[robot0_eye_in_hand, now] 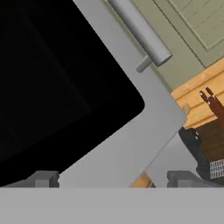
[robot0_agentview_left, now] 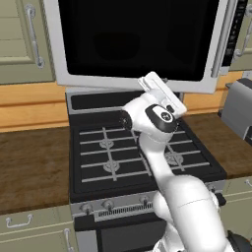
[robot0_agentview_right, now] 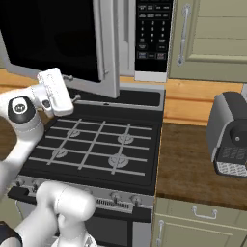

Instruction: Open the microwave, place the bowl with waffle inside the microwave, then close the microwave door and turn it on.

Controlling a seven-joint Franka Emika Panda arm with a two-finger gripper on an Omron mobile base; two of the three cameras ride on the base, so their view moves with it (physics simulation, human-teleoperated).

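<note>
1. The white arm [robot0_agentview_left: 162,162] is rising in front of the black stove [robot0_agentview_right: 96,144] and bending up toward the wall above the burners.
2. The gripper [robot0_eye_in_hand: 113,178] is sitting close against the lower edge of the microwave door [robot0_agentview_left: 138,42]; in the hand view its two grey fingertips [robot0_eye_in_hand: 41,179] are standing wide apart with nothing between them, so the claw is spread.
3. The microwave door is hanging partly swung out over the back of the stove, its black glass facing the robot and its grey bar handle [robot0_eye_in_hand: 140,30] running along the frame.
4. The microwave [robot0_agentview_right: 144,38] is mounted above the stove, its black keypad strip [robot0_agentview_right: 153,34] showing beside the open door.
5. A grey coffee machine [robot0_agentview_right: 231,135] is standing on the wooden counter [robot0_agentview_right: 193,164] to the right of the stove.
6. Beige cabinets [robot0_agentview_right: 212,38] are flanking the microwave.
</note>
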